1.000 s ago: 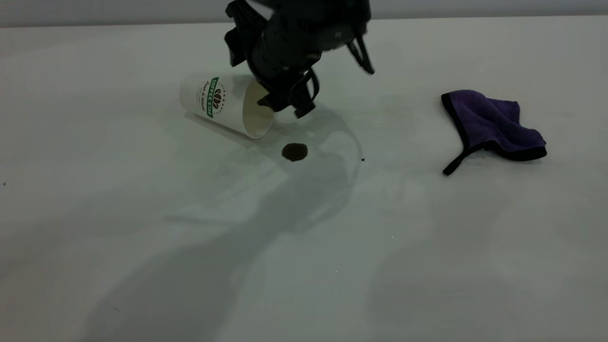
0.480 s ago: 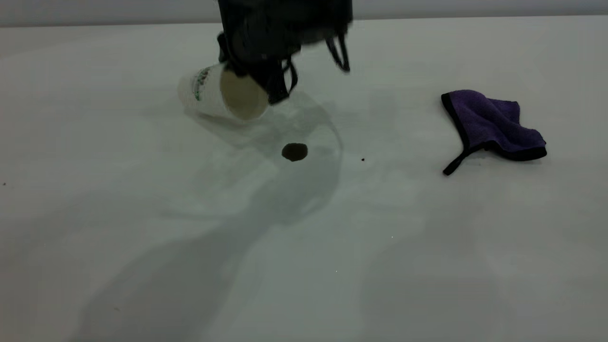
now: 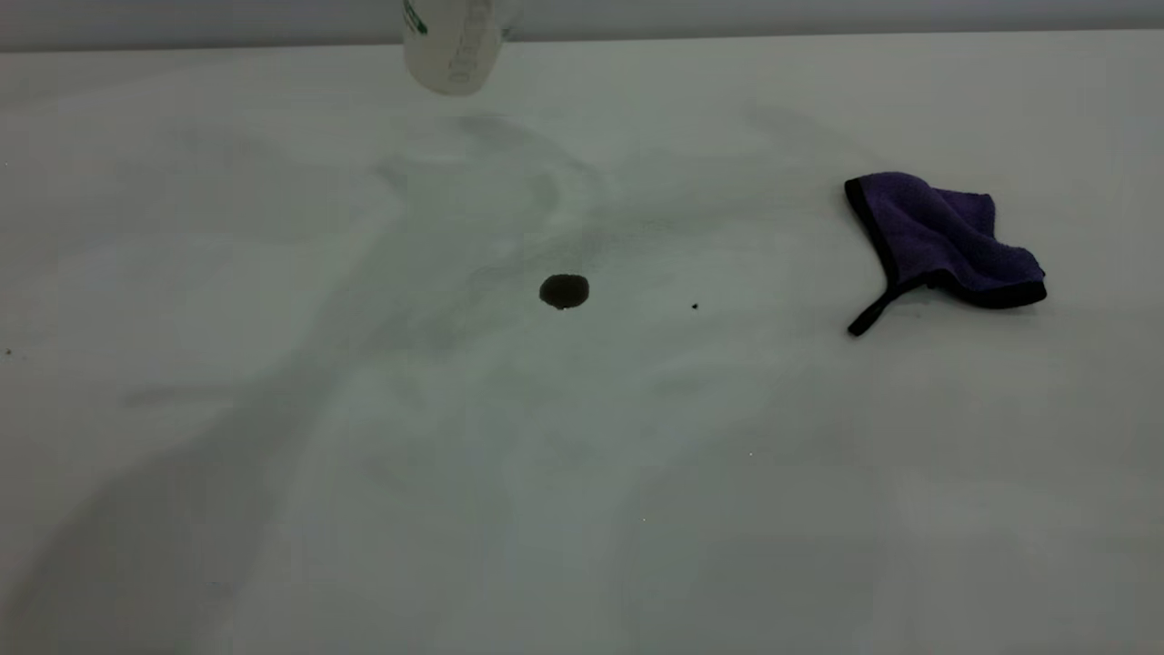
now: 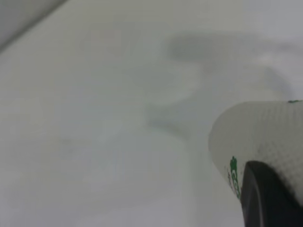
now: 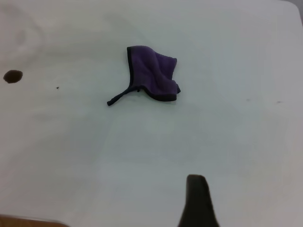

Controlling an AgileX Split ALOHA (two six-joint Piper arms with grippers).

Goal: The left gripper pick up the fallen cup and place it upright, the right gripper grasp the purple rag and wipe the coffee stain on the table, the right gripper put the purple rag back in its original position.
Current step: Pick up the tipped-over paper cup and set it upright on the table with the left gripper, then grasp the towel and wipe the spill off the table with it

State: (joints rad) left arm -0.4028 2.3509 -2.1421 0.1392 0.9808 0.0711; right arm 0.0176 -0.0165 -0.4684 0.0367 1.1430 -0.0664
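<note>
The cup (image 3: 452, 45) is hanging in the air at the top edge of the frame, left of centre, clear of the table (image 3: 364, 473), with only its lower part showing and a bit of green print on its side. In the left wrist view the cup (image 4: 262, 137) is sitting at the lower right of the picture with its ribbed white wall and green lettering, and one dark finger (image 4: 265, 196) of the left tool is pressing against that wall, so the left tool is gripping the cup; the other finger is not showing.

The coffee stain (image 3: 564, 291) is lying as a small dark round spot near the middle of the frame, below and to the right of the raised cup and well apart from it. A tiny black speck (image 3: 695, 307) is sitting to the right of the stain.

The purple rag (image 3: 941, 241) is lying crumpled at the right of the frame, its black loop tail trailing toward the lower left, far from the stain.

In the right wrist view only one dark fingertip (image 5: 198, 201) of the right tool is poking in at the bottom edge, well apart from the rag (image 5: 154, 73) at the upper centre and the stain (image 5: 13, 76) at the left edge; whether the right tool is wide or narrow I cannot tell.
</note>
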